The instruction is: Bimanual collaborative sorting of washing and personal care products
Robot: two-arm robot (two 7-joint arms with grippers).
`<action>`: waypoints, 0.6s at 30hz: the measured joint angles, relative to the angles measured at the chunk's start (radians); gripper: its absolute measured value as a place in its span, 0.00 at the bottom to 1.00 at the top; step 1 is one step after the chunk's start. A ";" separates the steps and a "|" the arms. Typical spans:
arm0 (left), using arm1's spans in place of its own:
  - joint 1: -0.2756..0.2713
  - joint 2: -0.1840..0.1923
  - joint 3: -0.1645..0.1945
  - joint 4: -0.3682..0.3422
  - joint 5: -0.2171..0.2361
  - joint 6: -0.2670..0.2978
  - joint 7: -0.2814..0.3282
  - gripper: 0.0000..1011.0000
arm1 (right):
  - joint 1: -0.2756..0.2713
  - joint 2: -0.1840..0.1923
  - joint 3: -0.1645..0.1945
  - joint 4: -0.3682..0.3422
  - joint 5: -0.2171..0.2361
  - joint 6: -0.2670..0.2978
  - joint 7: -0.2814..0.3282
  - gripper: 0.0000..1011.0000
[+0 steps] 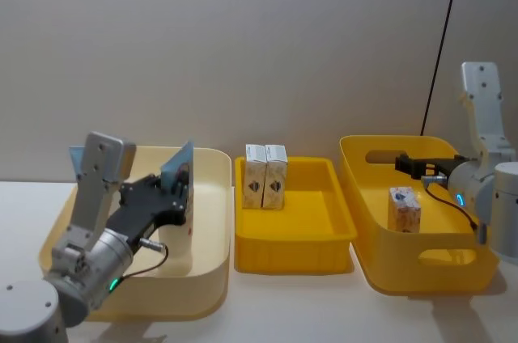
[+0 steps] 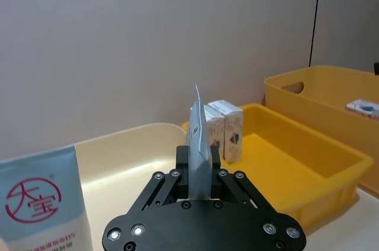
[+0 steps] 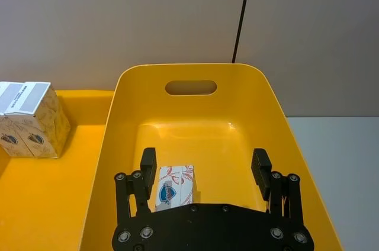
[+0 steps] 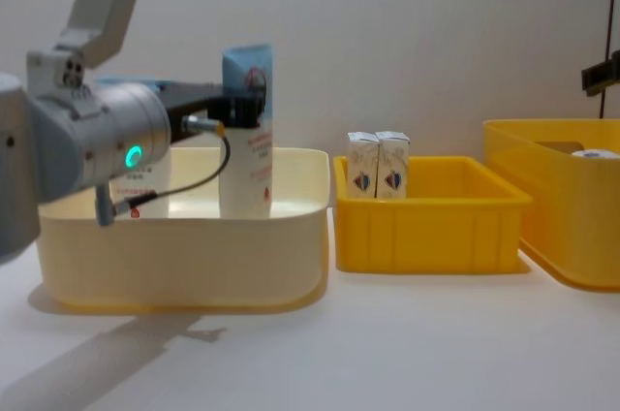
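A tall white squeeze tube [image 4: 247,154] with a pale-blue end stands upright in the cream bin [image 4: 184,256]. My left gripper [image 2: 198,165] is shut on its flat top end and also shows from the head [image 1: 183,184]. A second tube [image 2: 41,203] with a red round logo stands beside it in the same bin. Two small cream cartons [image 1: 265,177] stand side by side at the back of the middle yellow tray [image 1: 295,250]. Another carton [image 3: 173,187] stands in the right yellow bin [image 1: 429,270]. My right gripper [image 3: 204,168] hovers open above it, holding nothing.
The three containers sit in a row on a white table against a grey wall. A black cable [image 1: 441,44] runs down the wall behind the right bin. Bare table lies in front of the bins.
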 joint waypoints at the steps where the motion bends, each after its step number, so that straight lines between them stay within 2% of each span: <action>1: -0.001 0.000 -0.001 -0.004 0.000 -0.001 -0.001 0.18 | 0.000 0.000 0.000 0.000 0.000 0.000 0.000 0.99; 18: -0.046 0.000 -0.027 -0.077 -0.009 -0.024 -0.049 0.18 | 0.000 0.001 -0.004 0.003 -0.002 -0.006 0.002 0.99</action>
